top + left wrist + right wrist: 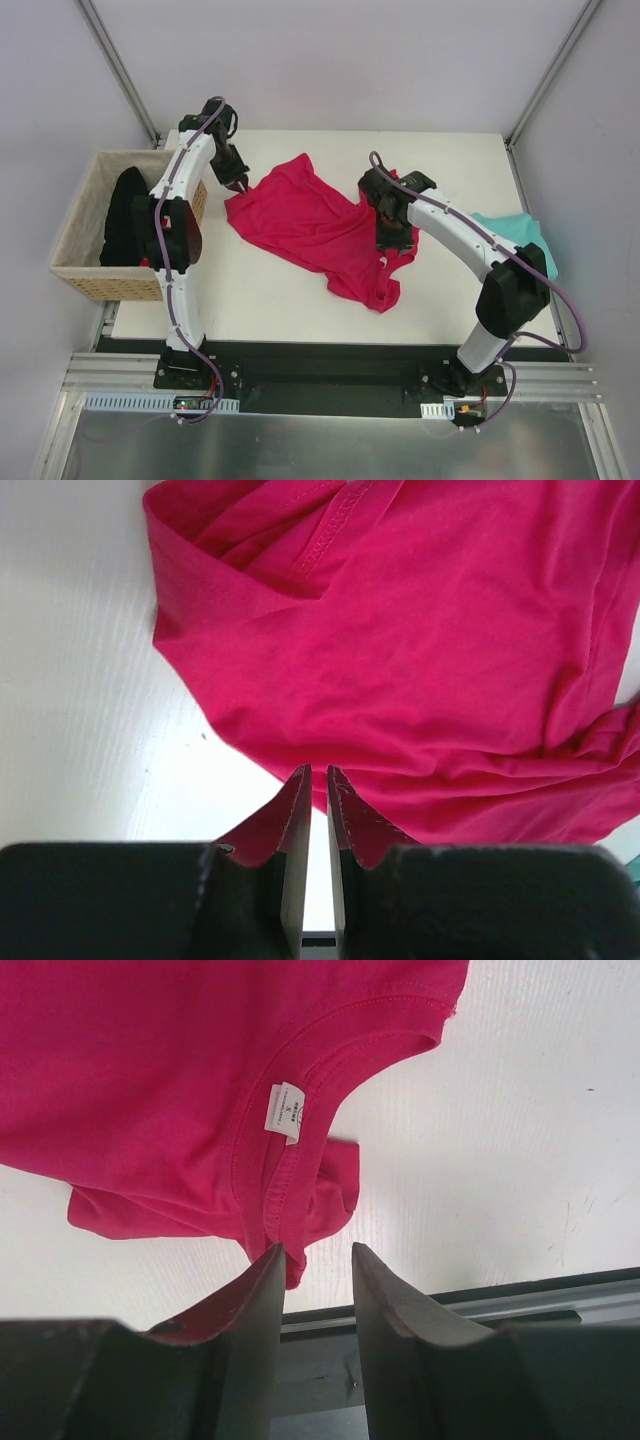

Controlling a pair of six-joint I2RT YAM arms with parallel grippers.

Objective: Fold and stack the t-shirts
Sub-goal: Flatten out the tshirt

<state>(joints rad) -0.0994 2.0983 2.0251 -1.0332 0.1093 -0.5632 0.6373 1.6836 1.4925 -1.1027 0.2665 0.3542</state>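
The crimson-pink t-shirt [318, 220] lies crumpled across the middle of the white table [270, 295]. Its white neck label [284, 1111] faces up in the right wrist view. My left gripper [240, 185] hovers at the shirt's left corner. Its jaws [319, 770] stand a narrow slit apart with bare table showing between them, and the cloth's [420, 650] edge lies just past the tips. My right gripper [392, 243] is over the collar side, open and empty [317, 1248]. The collar hem [285, 1230] lies well below its left finger. A teal t-shirt [520, 235] lies at the table's right edge, partly behind the right arm.
A woven wicker basket [75, 225] stands off the table's left edge with dark cloth [125, 215] in it, close to the left arm. The table's near edge and a dark rail [480, 1295] run just beyond the right gripper's tips.
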